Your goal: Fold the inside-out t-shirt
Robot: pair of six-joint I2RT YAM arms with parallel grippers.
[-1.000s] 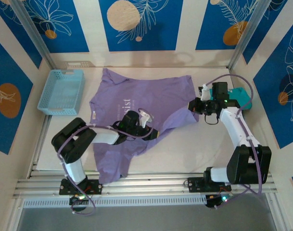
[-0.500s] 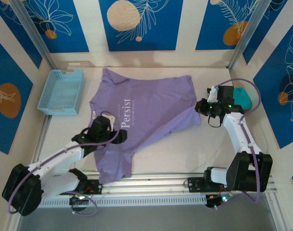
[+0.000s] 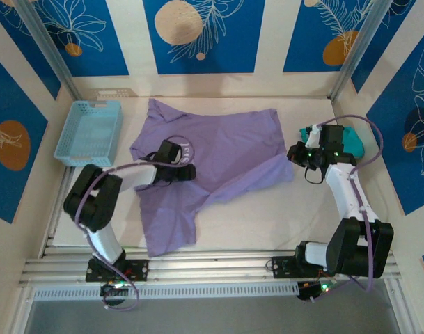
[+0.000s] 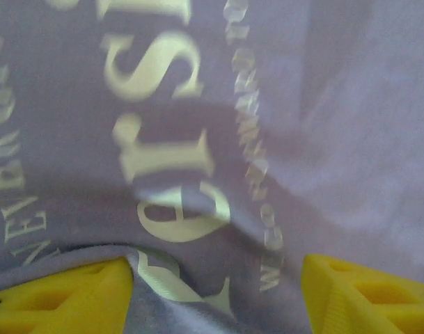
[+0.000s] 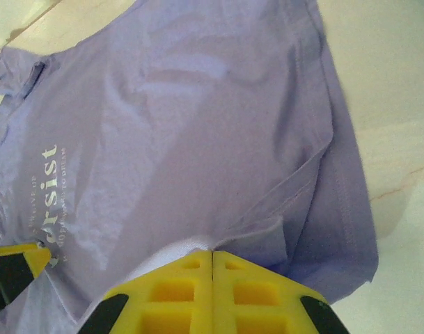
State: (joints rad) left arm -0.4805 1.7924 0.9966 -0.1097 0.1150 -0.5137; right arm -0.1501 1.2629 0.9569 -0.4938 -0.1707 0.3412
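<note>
A lavender inside-out t-shirt [image 3: 225,149] lies spread but rumpled across the middle of the pale tabletop [image 3: 267,216]. Its long axis seems to run left to right, with the stitched hem edge toward your right arm and the neck end toward the light blue basket [image 3: 90,132] at the far left. One loose flap trails toward the near edge. Your left claw [image 4: 215,296] hangs low over the shirt's printed chest, so the cloth lies directly beneath it. Its yellow fingers are spread wide, with a soft ridge of fabric rising between them that is not pinched. Your right claw [image 5: 212,278] is pressed fully closed at the shirt's right edge, and the shirt's cloth is caught in it. A smaller teal shirt [image 3: 352,139] sits just beyond that claw. The left arm is nearer the shirt's centre and the right arm nearer its hem, so a fold across the long axis would probably start from those two spots. The pale lettering reads "rsist", with the first letters hidden by a finger. A smaller line beside it begins "NEVER", and the rest is too blurred to read.
</note>
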